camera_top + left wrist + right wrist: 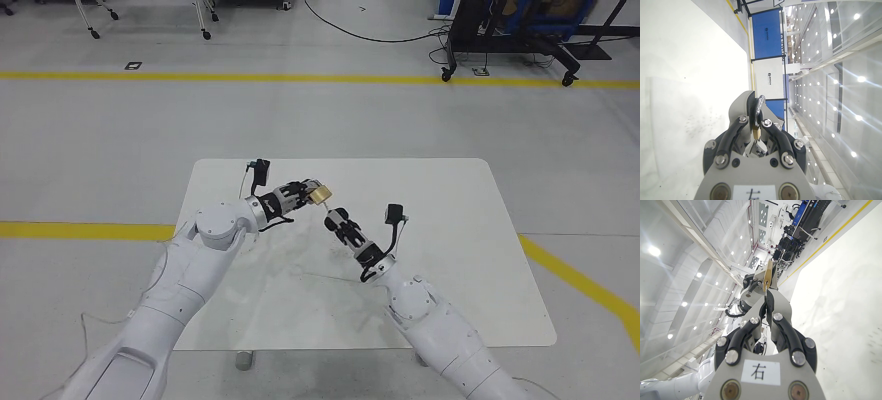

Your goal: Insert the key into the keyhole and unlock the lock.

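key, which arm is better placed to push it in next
Right. The right gripper pinches the key, its tip close to the keyhole; the left gripper only holds the lock.

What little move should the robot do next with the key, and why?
Probably nudge the right gripper forward so the key slides into the keyhole. The left gripper holds the lock up off the table, facing the key, and the key's tip seems just short of the hole, not in yet.
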Robot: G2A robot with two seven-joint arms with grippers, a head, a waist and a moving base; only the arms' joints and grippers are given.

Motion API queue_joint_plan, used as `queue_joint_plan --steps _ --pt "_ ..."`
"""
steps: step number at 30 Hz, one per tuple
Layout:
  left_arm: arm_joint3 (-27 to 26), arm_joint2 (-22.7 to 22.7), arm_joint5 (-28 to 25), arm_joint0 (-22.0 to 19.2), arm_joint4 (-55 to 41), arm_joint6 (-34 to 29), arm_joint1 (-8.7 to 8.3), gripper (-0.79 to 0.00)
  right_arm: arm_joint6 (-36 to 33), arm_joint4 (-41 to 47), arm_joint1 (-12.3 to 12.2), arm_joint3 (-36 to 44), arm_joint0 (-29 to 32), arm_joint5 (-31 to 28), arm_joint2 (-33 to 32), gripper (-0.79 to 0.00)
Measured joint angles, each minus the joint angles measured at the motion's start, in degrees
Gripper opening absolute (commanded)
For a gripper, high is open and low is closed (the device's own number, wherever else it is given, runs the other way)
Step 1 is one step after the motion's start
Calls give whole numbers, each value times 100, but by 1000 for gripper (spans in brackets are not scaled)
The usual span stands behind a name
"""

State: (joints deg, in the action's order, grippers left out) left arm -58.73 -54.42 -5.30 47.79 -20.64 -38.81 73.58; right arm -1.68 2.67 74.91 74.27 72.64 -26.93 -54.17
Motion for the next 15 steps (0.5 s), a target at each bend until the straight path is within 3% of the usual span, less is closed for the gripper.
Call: queue_joint_plan --steps 15 --pt "-14 -7 -122 -16 333 -177 25 -785 -159 -76 57 -28 -1 62 -151 -785"
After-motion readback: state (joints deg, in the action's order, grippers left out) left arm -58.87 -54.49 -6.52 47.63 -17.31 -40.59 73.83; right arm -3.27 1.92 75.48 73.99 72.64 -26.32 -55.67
